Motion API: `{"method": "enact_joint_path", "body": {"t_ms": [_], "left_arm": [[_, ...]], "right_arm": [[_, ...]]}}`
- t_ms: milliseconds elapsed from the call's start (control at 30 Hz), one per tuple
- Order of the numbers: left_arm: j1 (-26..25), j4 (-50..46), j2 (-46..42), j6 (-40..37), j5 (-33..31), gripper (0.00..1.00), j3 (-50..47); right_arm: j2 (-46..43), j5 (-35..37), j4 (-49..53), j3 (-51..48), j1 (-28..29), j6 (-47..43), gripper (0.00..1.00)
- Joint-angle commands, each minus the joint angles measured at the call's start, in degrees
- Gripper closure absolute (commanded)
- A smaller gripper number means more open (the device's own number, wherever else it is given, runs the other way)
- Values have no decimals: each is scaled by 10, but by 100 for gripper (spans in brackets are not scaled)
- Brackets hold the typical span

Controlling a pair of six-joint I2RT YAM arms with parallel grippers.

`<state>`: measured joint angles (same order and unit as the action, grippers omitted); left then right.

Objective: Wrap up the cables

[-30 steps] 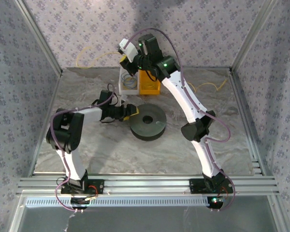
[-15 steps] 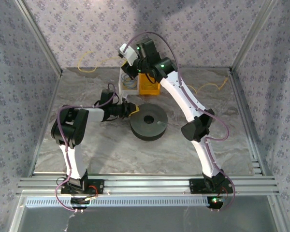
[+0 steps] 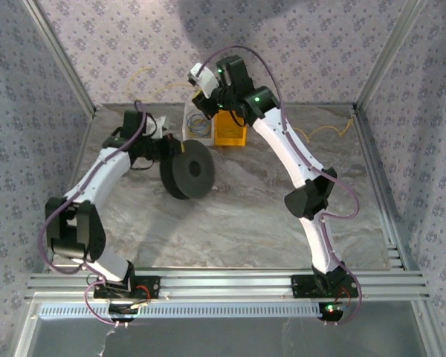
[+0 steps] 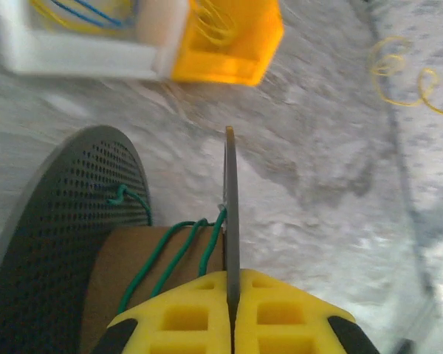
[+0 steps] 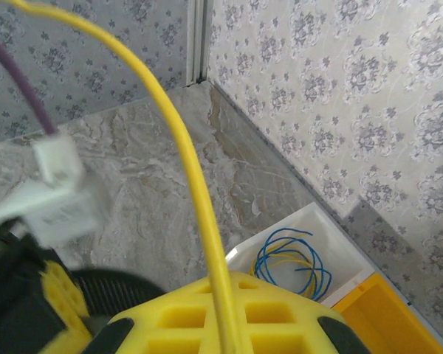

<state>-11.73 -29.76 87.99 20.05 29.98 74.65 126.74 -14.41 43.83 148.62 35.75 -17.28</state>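
The thin yellow wire (image 5: 183, 140) runs up out of my right gripper (image 5: 226, 286), which is shut on it, high over the bins near the back wall (image 3: 202, 91). More of the wire loops along the back wall (image 3: 143, 75) and lies on the table at the right (image 3: 325, 132), seen as kinked loops (image 4: 400, 68) in the left wrist view. The black spool (image 3: 187, 169) stands on edge. My left gripper (image 3: 172, 148) is shut on its thin flange rim (image 4: 229, 199). Green cord (image 4: 173, 251) crosses its cardboard core (image 4: 114, 280).
A white bin (image 3: 196, 126) holding blue and yellow wire coils (image 5: 292, 259) stands at the back centre beside an orange bin (image 3: 229, 130). Aluminium frame rails (image 3: 223, 282) edge the table front and sides. Patterned walls enclose the cell.
The spool lay flat at table centre; the left arm has tipped it up on edge and carried it left and back. The right gripper has stayed high with the wire.
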Motion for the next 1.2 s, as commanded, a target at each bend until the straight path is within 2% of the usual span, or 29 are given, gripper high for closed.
{"method": "enact_joint_path", "body": {"t_ms": [0, 200, 400, 667, 800, 867, 933, 1167], "left_arm": [[-1, -200, -23, -96, -131, 100, 61], [-9, -234, -14, -103, -225, 100, 85], [-38, -214, 7, -103, -296, 100, 87], [-44, -185, 28, -75, -285, 100, 76], [-48, -190, 32, -70, -286, 95, 85], [-52, -193, 36, -68, -291, 94, 90], [-57, -200, 41, -66, -308, 88, 96], [-67, -210, 54, -60, -331, 89, 109]], "right_arm": [[-19, -11, -12, -12, -2, 14, 100], [-20, -12, -15, -18, -2, 17, 100], [-19, -14, -14, -23, -3, 21, 100], [-21, -10, -12, -30, -3, 22, 100], [-21, -10, -12, -32, -3, 22, 100], [-21, -10, -12, -36, -4, 23, 100], [-23, -11, -13, -40, -3, 24, 100], [-38, -9, -26, -71, -2, 22, 100]]}}
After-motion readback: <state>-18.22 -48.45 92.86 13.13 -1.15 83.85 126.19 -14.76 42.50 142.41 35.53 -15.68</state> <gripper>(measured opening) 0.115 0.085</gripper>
